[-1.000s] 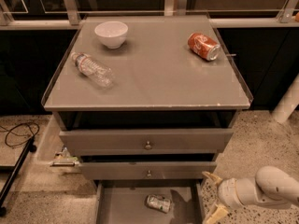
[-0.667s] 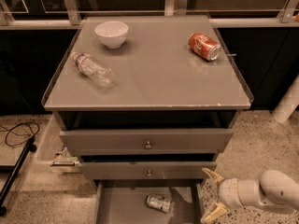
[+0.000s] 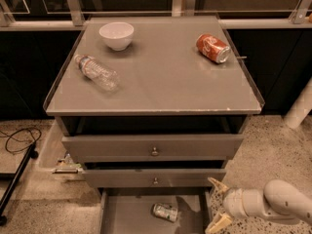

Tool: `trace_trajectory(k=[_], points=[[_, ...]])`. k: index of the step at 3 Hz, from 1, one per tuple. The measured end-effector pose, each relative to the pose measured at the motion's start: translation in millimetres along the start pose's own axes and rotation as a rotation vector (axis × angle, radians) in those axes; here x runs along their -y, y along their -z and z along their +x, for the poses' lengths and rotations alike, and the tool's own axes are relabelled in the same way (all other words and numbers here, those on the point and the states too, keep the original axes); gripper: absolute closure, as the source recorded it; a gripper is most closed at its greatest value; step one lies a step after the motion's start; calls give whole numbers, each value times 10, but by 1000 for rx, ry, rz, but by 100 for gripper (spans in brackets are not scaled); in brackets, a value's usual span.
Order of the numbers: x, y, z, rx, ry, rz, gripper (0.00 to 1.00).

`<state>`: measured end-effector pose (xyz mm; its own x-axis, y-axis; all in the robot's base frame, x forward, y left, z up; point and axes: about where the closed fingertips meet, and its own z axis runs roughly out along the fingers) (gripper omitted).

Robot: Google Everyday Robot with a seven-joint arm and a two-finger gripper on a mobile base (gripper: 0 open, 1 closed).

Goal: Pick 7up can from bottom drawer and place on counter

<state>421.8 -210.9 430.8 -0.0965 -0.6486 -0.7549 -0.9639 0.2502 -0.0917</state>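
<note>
The 7up can (image 3: 165, 212) lies on its side on the grey floor of the pulled-out bottom drawer (image 3: 126, 216), near its middle. My gripper (image 3: 216, 205) is at the lower right, just outside the drawer's right wall and to the right of the can. Its two tan fingers are spread apart and hold nothing. The white arm (image 3: 273, 206) reaches in from the right edge. The counter (image 3: 161, 82) is the glossy grey top of the cabinet above.
On the counter stand a white bowl (image 3: 116, 35) at the back left, a clear plastic bottle (image 3: 96, 72) lying at the left, and a red-orange soda can (image 3: 213, 48) lying at the back right. Two upper drawers with knobs (image 3: 154, 151) stick out slightly. A black cable (image 3: 17, 140) lies on the floor at left.
The arm and gripper have shifted slightly to the left and down. The can and the drawer have not moved.
</note>
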Motion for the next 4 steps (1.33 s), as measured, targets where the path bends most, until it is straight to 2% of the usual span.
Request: trace_trajectory(k=[1,2,3,4], points=[[-23,-457,301,-43,35,16,0],[14,-915,765,-70,12,31,0],[16,-1244,1070,-78,5,37,0],[78,-1711,1246,-22,-6,31,0]])
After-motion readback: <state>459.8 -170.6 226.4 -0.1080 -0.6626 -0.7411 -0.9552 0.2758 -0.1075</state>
